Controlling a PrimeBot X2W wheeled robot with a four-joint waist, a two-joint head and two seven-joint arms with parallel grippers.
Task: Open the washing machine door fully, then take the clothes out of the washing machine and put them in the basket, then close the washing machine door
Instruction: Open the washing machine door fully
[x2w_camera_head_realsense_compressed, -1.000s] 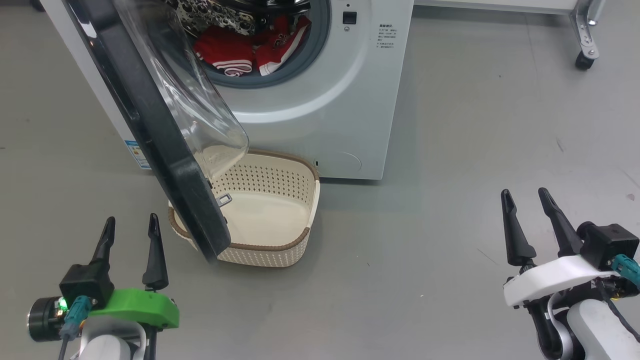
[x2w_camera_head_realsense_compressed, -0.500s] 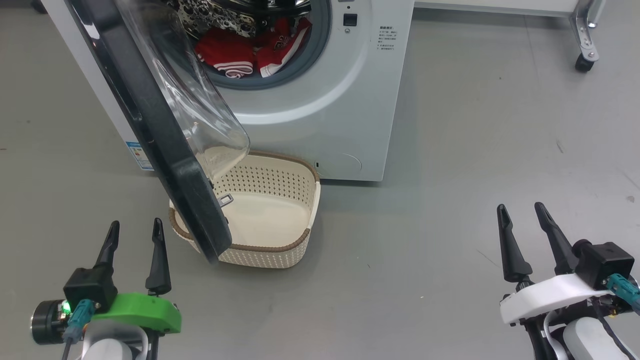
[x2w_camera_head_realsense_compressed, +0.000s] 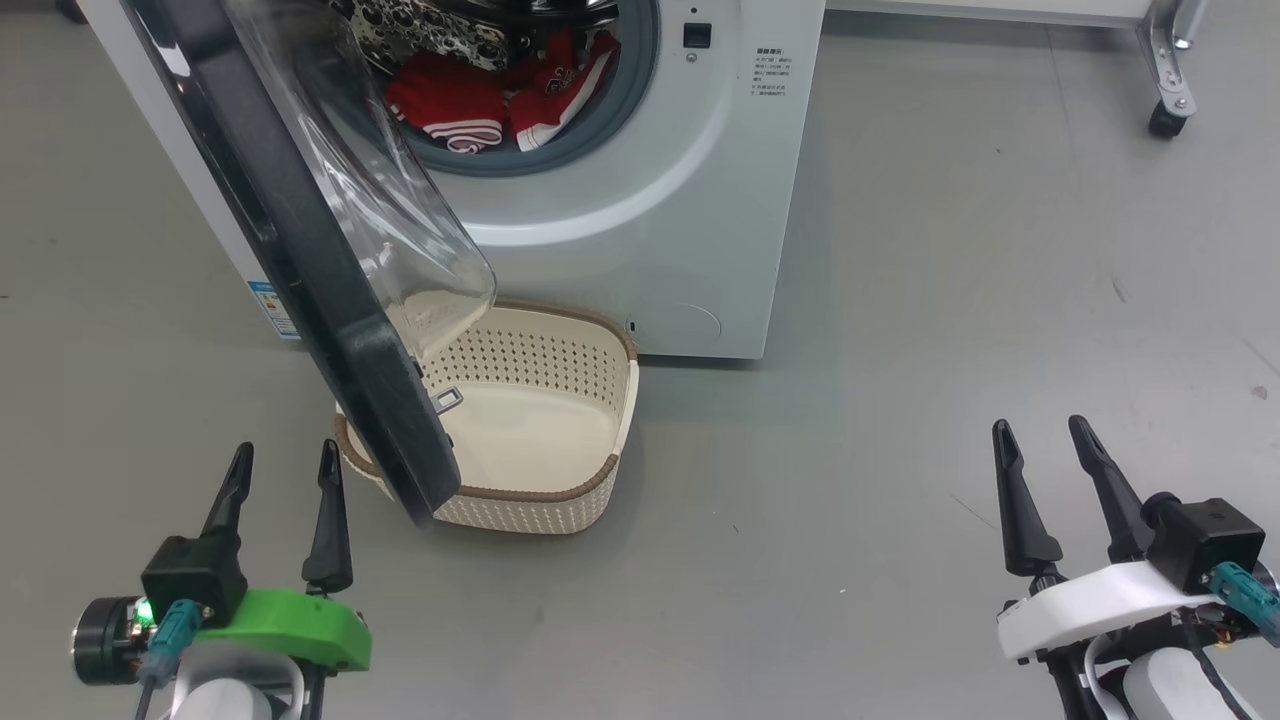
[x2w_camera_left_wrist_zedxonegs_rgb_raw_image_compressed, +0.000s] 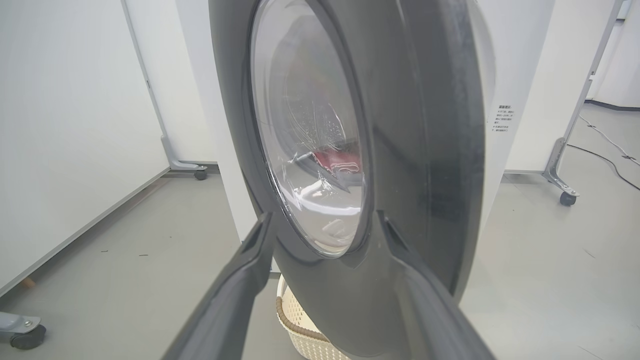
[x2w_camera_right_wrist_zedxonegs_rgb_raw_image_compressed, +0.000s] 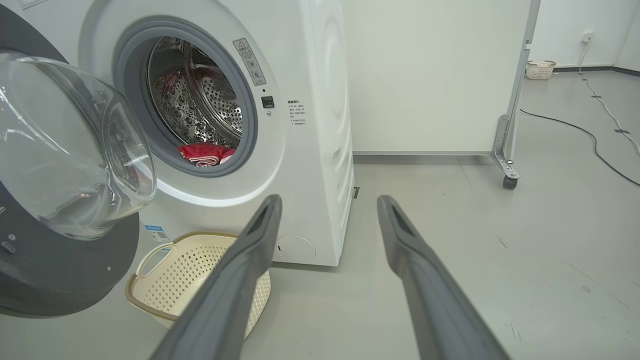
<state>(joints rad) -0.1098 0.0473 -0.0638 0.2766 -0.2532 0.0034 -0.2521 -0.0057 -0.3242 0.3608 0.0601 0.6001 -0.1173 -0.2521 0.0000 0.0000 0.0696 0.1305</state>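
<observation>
The white washing machine (x2w_camera_head_realsense_compressed: 640, 200) stands ahead with its black-rimmed door (x2w_camera_head_realsense_compressed: 320, 290) swung partly out over the cream basket (x2w_camera_head_realsense_compressed: 600, 480) on the floor. Red clothes (x2w_camera_head_realsense_compressed: 470, 100) with white stripes lie in the drum, and they show too in the right wrist view as clothes (x2w_camera_right_wrist_zedxonegs_rgb_raw_image_compressed: 206, 153). My left gripper (x2w_camera_head_realsense_compressed: 285, 455) is open at the lower left, just short of the door's lower edge. In the left wrist view the door (x2w_camera_left_wrist_zedxonegs_rgb_raw_image_compressed: 400, 150) looms between my open fingers. My right gripper (x2w_camera_head_realsense_compressed: 1040, 430) is open at the lower right, well away from the machine (x2w_camera_right_wrist_zedxonegs_rgb_raw_image_compressed: 310, 125) and the basket (x2w_camera_right_wrist_zedxonegs_rgb_raw_image_compressed: 190, 270).
A white panel on a metal castor leg (x2w_camera_head_realsense_compressed: 1165, 110) stands behind the machine at the right. A dark cable (x2w_camera_right_wrist_zedxonegs_rgb_raw_image_compressed: 585, 135) runs along the floor to the far right. Another castor foot (x2w_camera_left_wrist_zedxonegs_rgb_raw_image_compressed: 200, 172) sits by the wall on the left.
Both grippers have drawn back towards the bottom of the head view and stay open. The door, basket and clothes have not moved.
</observation>
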